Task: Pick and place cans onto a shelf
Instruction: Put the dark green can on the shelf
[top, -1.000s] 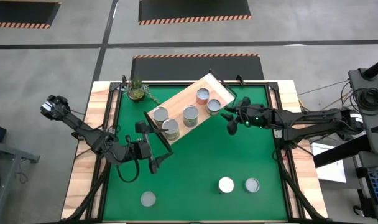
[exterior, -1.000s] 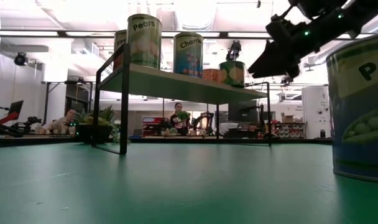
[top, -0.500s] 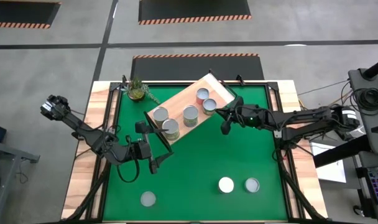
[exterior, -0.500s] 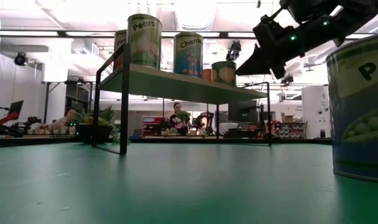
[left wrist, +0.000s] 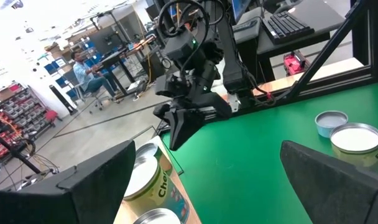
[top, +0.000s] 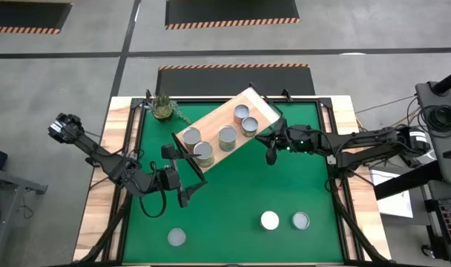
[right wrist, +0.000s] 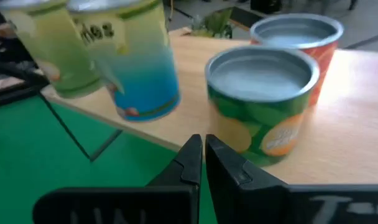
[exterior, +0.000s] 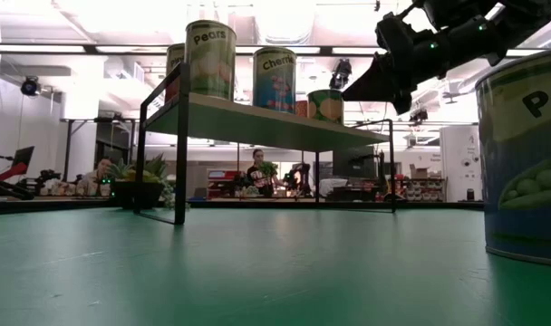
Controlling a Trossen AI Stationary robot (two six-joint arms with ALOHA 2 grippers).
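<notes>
The shelf point(top: 224, 130), a light-wood board on a black frame, stands slantwise at the mat's far middle. Several cans stand upright on it, among them a green-and-orange one point(right wrist: 263, 99) at the board's right edge point(top: 249, 124). Another three cans point(top: 269, 220) point(top: 300, 220) point(top: 177, 236) stand on the green mat near the front. My right gripper point(top: 270, 150) is shut and empty. It hovers just off the shelf's right edge with its tips point(right wrist: 202, 146) pointing at the green-and-orange can. My left gripper point(top: 182, 194) waits open over the mat, left of centre.
A small potted plant point(top: 163, 108) stands at the mat's far left corner. One can point(exterior: 525, 163) stands close before the low camera. Open green mat lies between the shelf and the front cans. People sit in the room behind the table.
My right gripper has shut and moved toward the shelf, then drawn back a little toward the right. Its wrist has tipped. The green-and-orange can has slid slightly farther onto the board and now stands still.
</notes>
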